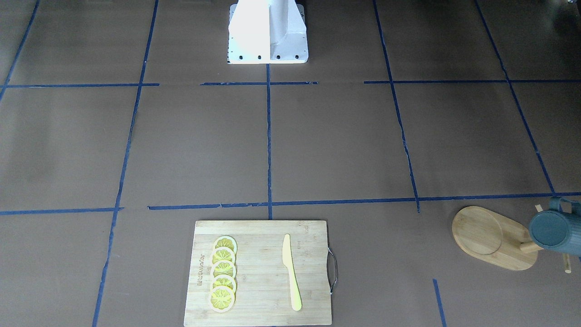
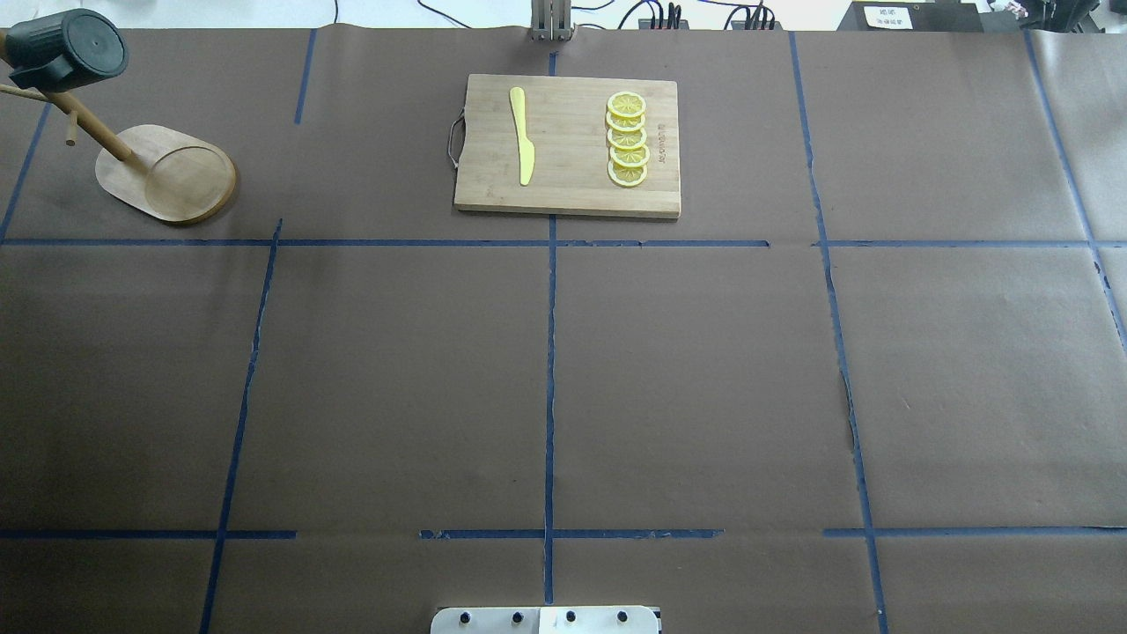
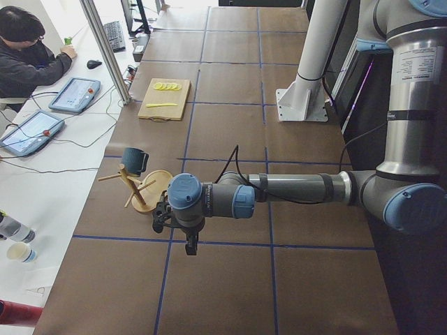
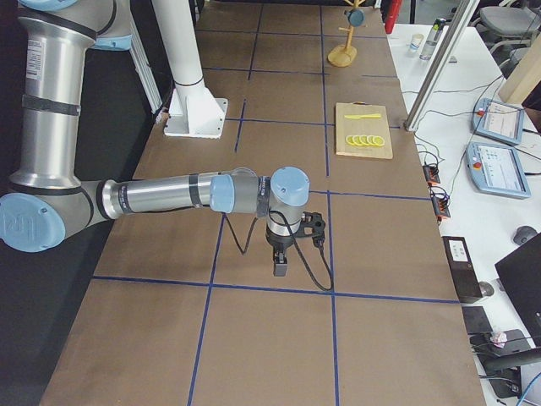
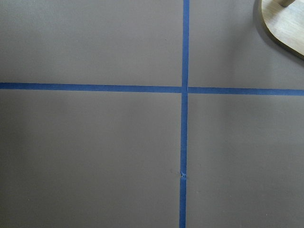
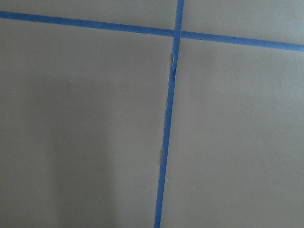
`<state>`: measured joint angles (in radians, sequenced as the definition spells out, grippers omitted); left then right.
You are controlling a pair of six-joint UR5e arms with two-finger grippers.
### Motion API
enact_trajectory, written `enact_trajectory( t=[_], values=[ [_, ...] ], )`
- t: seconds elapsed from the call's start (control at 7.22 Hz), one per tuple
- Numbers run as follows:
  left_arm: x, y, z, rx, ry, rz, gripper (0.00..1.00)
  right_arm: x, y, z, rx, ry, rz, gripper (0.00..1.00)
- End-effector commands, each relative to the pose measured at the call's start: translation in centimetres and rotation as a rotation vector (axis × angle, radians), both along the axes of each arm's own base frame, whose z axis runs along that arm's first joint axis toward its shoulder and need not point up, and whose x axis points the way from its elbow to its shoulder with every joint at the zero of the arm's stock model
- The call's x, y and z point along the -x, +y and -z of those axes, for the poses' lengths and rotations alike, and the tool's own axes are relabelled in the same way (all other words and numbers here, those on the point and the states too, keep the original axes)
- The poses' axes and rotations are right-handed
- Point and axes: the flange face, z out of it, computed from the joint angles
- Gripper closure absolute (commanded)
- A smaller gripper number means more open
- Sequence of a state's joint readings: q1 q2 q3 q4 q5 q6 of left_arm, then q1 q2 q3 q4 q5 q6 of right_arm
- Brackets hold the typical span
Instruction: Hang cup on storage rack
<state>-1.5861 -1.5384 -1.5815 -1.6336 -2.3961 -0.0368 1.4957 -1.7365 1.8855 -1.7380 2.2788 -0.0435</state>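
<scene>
The dark teal-grey cup [image 2: 66, 48] hangs on a peg of the bamboo storage rack [image 2: 172, 172] at the table's far left corner. It also shows in the front-facing view [image 1: 556, 229] beside the rack's oval base [image 1: 490, 236]. In the left side view the cup [image 3: 134, 160] hangs on the rack [image 3: 148, 199], and my left gripper [image 3: 190, 248] hovers just in front of the rack, apart from it. I cannot tell whether it is open or shut. My right gripper [image 4: 280, 269] hovers over bare table, far from the rack [image 4: 342, 56]; I cannot tell its state. An edge of the rack's base [image 5: 285, 23] shows in the left wrist view.
A bamboo cutting board [image 2: 568, 194] with a yellow knife [image 2: 523, 134] and several lemon slices [image 2: 627, 139] lies at the far middle. The robot's white base [image 1: 268, 32] stands at the near edge. An operator [image 3: 31, 59] sits past the table's far side.
</scene>
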Motion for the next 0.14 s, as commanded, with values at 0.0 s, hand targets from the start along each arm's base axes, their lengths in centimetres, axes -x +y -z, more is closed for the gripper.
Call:
enact_trajectory(
  t=[0.0],
  values=[
    [0.00,0.15,-0.21,0.004,0.000,0.000,0.00,0.16,0.08,0.00,0.004,-0.022,0.000,0.00]
  ],
)
